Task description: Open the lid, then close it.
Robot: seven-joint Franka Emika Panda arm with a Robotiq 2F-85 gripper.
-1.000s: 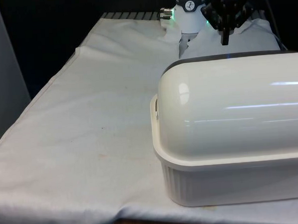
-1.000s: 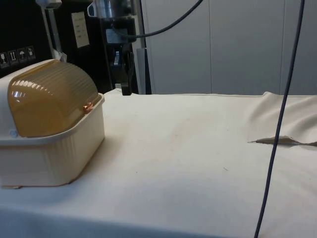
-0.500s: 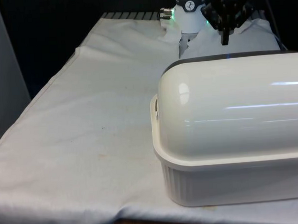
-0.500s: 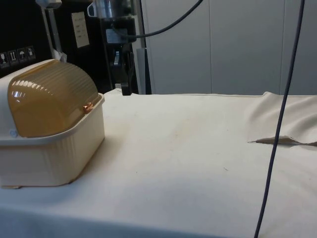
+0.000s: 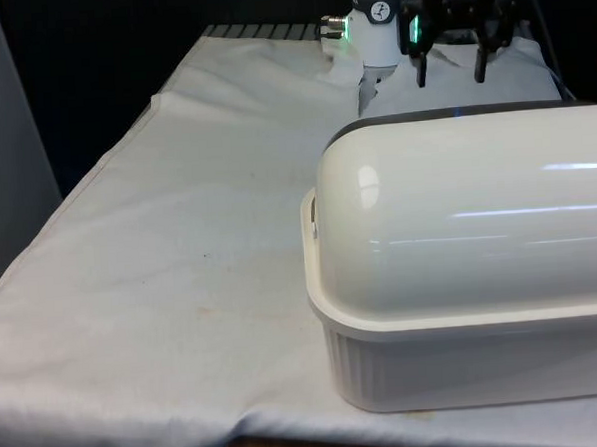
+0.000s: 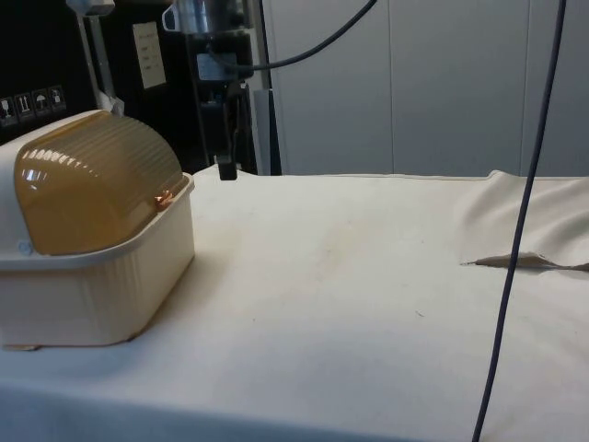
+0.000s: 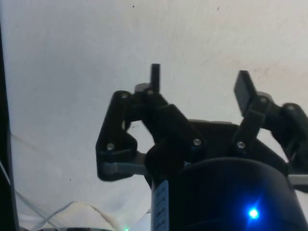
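The table (image 5: 180, 260) under its white cloth carries a cream bread box (image 5: 475, 344) at the near edge, towards the front view's right corner; the side view shows the same bread box (image 6: 92, 285) sitting at the end of the table, its ribbed base resting flat on the cloth. Its domed lid (image 5: 458, 215) is down over the base, white and glossy from the front, while the side view shows the lid (image 6: 92, 193) as an amber, ribbed roll-top closed down to the base's rim. The black gripper (image 5: 451, 70) hangs above the table's far edge, behind the box and clear of it, touching nothing. In the side view the gripper (image 6: 225, 166) points straight down, its tips well above the cloth. In the wrist view the gripper (image 7: 199, 86) has its two fingers (image 7: 155, 77) spread apart with bare cloth between them
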